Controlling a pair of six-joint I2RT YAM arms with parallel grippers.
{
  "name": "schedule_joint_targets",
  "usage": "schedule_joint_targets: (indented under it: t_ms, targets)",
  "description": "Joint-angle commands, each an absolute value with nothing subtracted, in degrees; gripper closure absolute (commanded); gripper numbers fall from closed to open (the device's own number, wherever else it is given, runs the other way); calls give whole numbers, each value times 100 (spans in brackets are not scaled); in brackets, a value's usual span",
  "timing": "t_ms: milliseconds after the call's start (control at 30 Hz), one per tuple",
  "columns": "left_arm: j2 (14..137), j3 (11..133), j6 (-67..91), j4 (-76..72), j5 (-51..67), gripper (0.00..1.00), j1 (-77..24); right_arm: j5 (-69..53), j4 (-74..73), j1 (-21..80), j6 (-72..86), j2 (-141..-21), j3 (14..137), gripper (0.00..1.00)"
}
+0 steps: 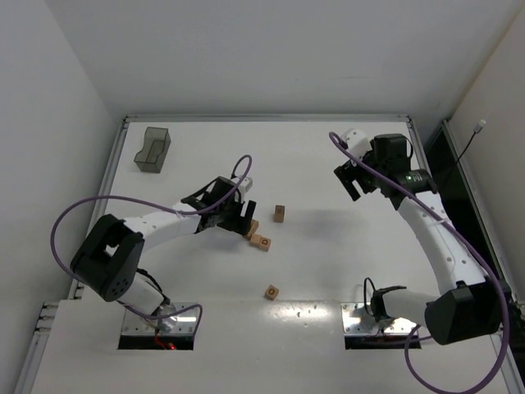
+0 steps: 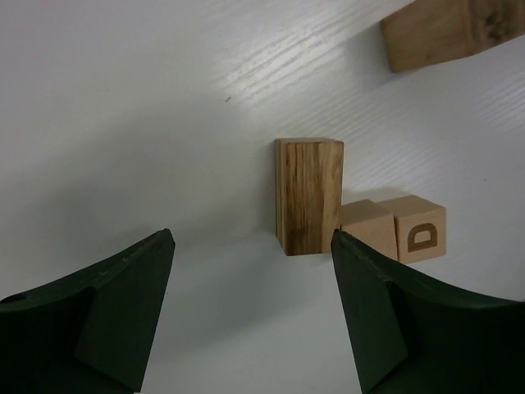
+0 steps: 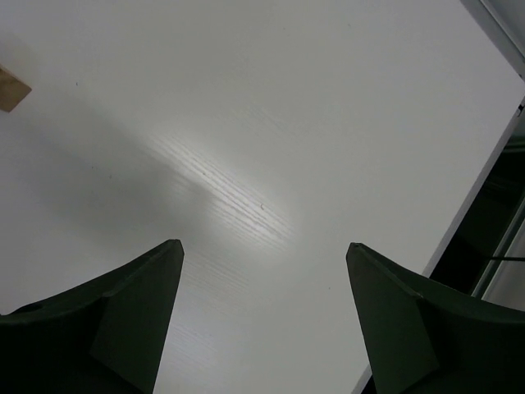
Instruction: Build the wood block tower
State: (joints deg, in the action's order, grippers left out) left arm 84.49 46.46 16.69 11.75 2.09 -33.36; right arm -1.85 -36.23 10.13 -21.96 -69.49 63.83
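Observation:
Several light-brown wood blocks lie apart on the white table. A plain brick [image 2: 308, 195] sits just ahead of my open left gripper [image 2: 252, 238], close to its right finger. A plain cube touches the brick's right side, and one marked D [image 2: 421, 228] sits just beyond it. In the top view this group [image 1: 256, 236] lies at the left gripper's [image 1: 243, 220] tips. Another block [image 1: 280, 213] stands alone to the right and also shows in the left wrist view [image 2: 447, 29]. A marked cube [image 1: 271, 291] lies nearer the bases. My right gripper [image 1: 353, 185] is open and empty above bare table [image 3: 264, 246].
A translucent dark-grey bin [image 1: 152, 150] stands at the far left of the table. The table's right edge [image 3: 484, 176] runs close beside the right gripper. A corner of one block [image 3: 10, 89] shows at the left edge of the right wrist view.

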Motion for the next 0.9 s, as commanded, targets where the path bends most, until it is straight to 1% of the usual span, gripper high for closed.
schedule_joint_targets:
  t_ms: [0, 367, 433, 600, 633, 700, 733, 800, 833, 867]
  targets:
    - [8630, 4878, 1872, 1143, -44, 26, -3559, -403, -3604, 870, -1951, -6864, 6258, 22]
    - [9254, 5343, 1986, 1081, 1, 26, -3937, -790, -3761, 589, -1898, -7022, 6311, 22]
    - [9307, 5344, 1986, 1081, 0, 27, -3937, -843, -3762, 536, -1898, -7075, 6311, 22]
    - [9475, 5344, 2039, 1134, -193, 34, -3937, -896, -3814, 483, -1951, -7127, 6363, 22]
    - [9475, 5344, 2039, 1134, -193, 39, -3937, -957, -3814, 422, -1951, -7128, 6415, 22]
    - [9545, 5344, 2039, 1186, -263, 44, -3937, -958, -3814, 422, -1951, -7128, 6416, 22]
    - [9606, 5344, 2039, 1187, -264, 51, -3937, -958, -3814, 422, -1951, -7180, 6416, 22]
    - [9606, 5344, 2039, 1187, -264, 57, -3937, -1011, -3867, 422, -1951, -7233, 6478, 22]
    - [9606, 5344, 2039, 1187, -264, 69, -3937, -1011, -3867, 422, -2003, -7233, 6478, 22]
    - [9606, 5344, 2039, 1187, -264, 78, -3937, -1150, -3867, 422, -2004, -7233, 6538, 22]
